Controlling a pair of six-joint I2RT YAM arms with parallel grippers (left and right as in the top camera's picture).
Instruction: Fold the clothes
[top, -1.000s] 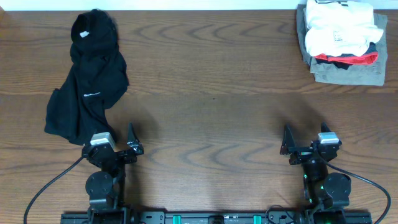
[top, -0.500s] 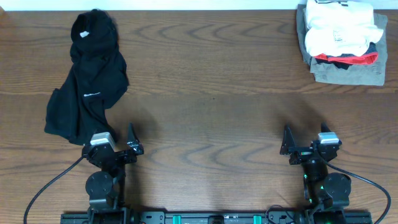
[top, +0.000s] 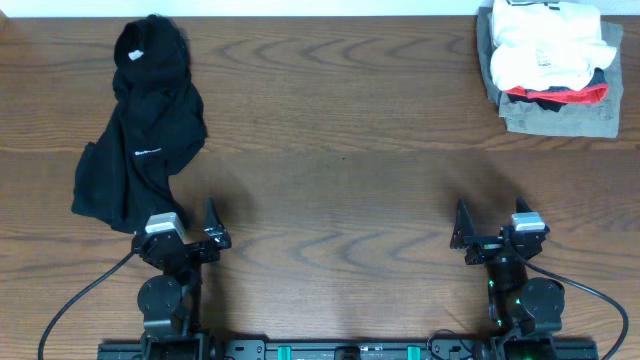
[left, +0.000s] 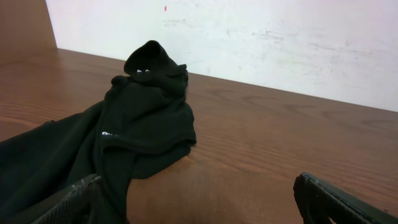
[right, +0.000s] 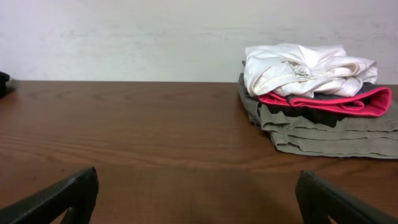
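The black T-shirt (top: 140, 130) lies crumpled in a long heap at the table's far left, its white neck label up at the back and small white text near its middle. It also shows in the left wrist view (left: 118, 143), just ahead of the left finger. My left gripper (top: 187, 227) is open and empty at the front left, just below the shirt's near edge. Its fingertips show in the left wrist view (left: 199, 199). My right gripper (top: 490, 225) is open and empty at the front right, over bare wood (right: 199, 193).
A stack of folded clothes (top: 548, 65) sits at the back right corner: a white garment on top, red and dark layers, a grey one beneath. It shows in the right wrist view (right: 317, 106) too. A white wall runs behind the table.
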